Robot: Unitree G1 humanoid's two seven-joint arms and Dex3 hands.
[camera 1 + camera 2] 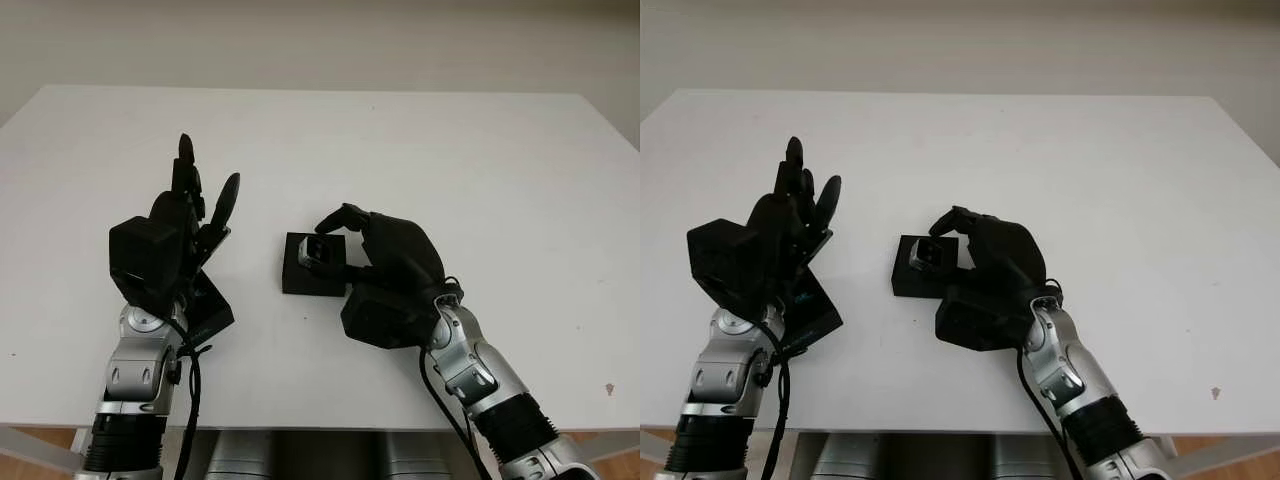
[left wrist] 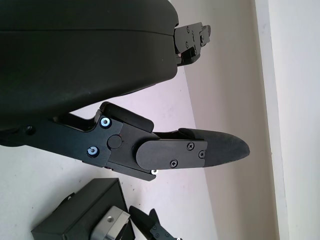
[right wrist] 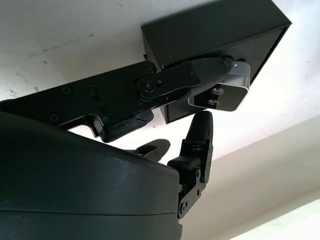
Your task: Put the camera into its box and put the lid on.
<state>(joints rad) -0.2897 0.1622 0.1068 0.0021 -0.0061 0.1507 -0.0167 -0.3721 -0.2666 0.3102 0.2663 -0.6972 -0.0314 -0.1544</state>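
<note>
A small black box [image 1: 300, 275] stands open-topped at the table's middle. The silver-faced camera [image 1: 322, 250] is at its opening, pinched between the fingers [image 3: 192, 80] of my right hand [image 1: 330, 246], which reaches in from the box's right side. In the right wrist view the camera [image 3: 223, 93] sits against the box [image 3: 215, 30]; how deep it is inside I cannot tell. My left hand [image 1: 207, 178] is raised and open to the left of the box. Under its wrist the flat black lid [image 1: 212, 312] lies on the table.
The white table [image 1: 450, 150] stretches wide behind and to the right of the box. Its front edge runs just below both forearms. A cable hangs from the left wrist.
</note>
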